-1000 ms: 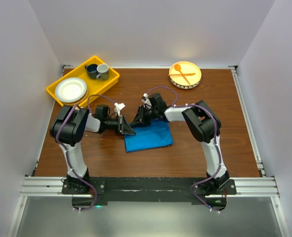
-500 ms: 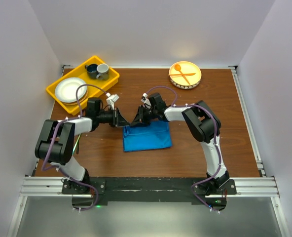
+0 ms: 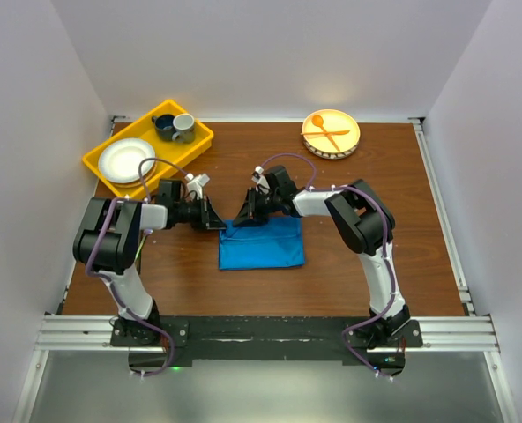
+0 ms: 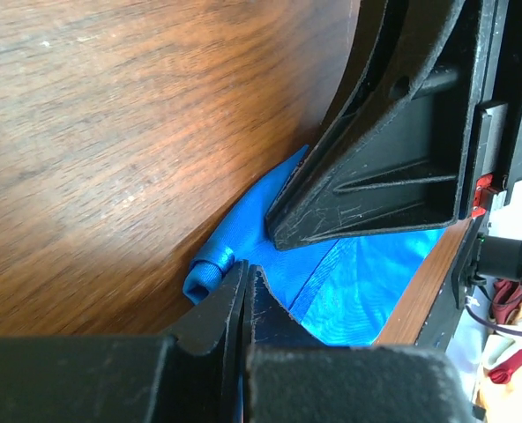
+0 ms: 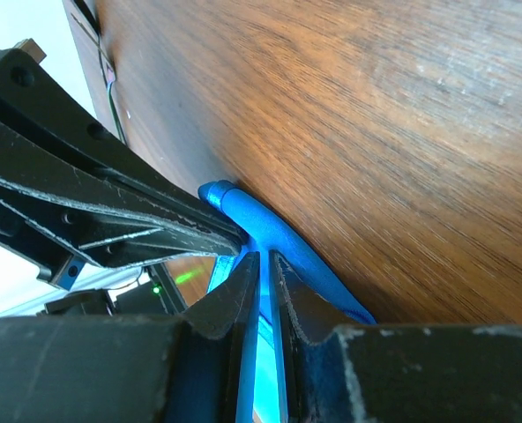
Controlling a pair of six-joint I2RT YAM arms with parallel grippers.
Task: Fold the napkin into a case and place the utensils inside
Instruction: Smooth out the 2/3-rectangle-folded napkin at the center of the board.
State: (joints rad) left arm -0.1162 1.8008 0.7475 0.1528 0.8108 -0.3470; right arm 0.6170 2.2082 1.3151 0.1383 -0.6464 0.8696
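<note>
Where left hand (image 3: pixel 219 223) nips napkin (image 3: pixel 263 245), right hand (image 3: pixel 242 218) intrudes.

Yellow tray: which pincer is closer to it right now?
Left. The left pincer grips the napkin at its far edge, just right of the yellow tray; the right pincer grips that edge farther from it.
</note>
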